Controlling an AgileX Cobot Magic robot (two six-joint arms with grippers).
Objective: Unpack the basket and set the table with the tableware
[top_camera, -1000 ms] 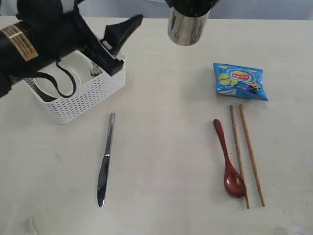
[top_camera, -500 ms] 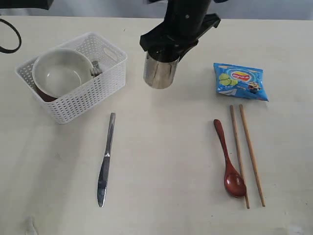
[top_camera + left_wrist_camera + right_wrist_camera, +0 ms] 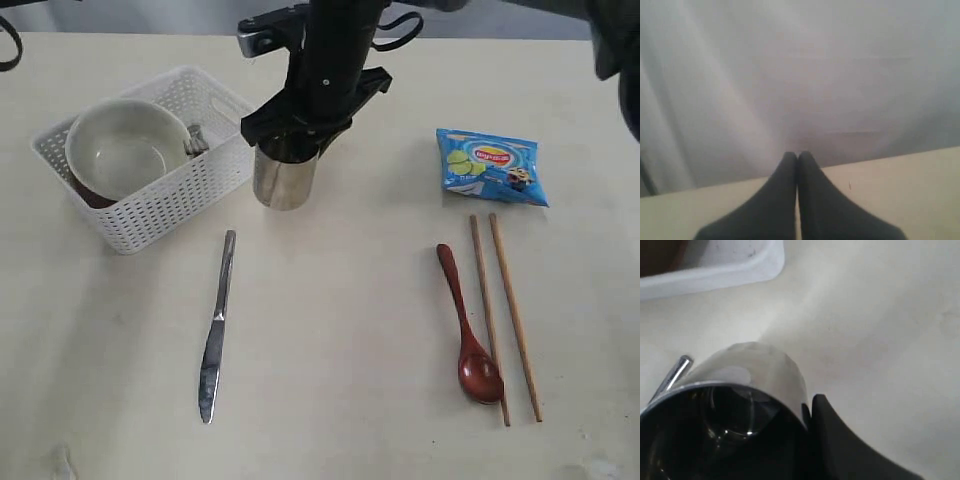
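At the left of the bench, the white basket holds the cream bowl. We judge the bowl the heaviest and most breakable piece here, stiff and smooth, and best taken by its rim. A steel fork lies wedged beside it, and a red-brown plate peeps from beneath. In front of the basket the knife lies flat on the bench.

Just right of the basket, the right hand pinches the steel cup at its rim, holding it upright and low over the bench. We cannot tell whether its base touches. We judge the cup light and rigid but slippery, since its polished wall gives little purchase. A grip over the lip, one finger inside and one outside, suits it better than a squeeze around the body.

Further right lie the wooden spoon and two chopsticks, side by side, with a blue snack packet behind them.

Only the exterior view gives us the whole layout. The right wrist view adds what that view hides:
- the cup's open mouth from above
- a dark finger pressed to the outside of the lip
- the knife's handle end just past the cup
- a corner of the basket beyond

Only the left wrist view shows the left hand. Its fingers are pressed together and hold nothing, and it is aimed at a pale backdrop beyond the bench edge, away from the work.
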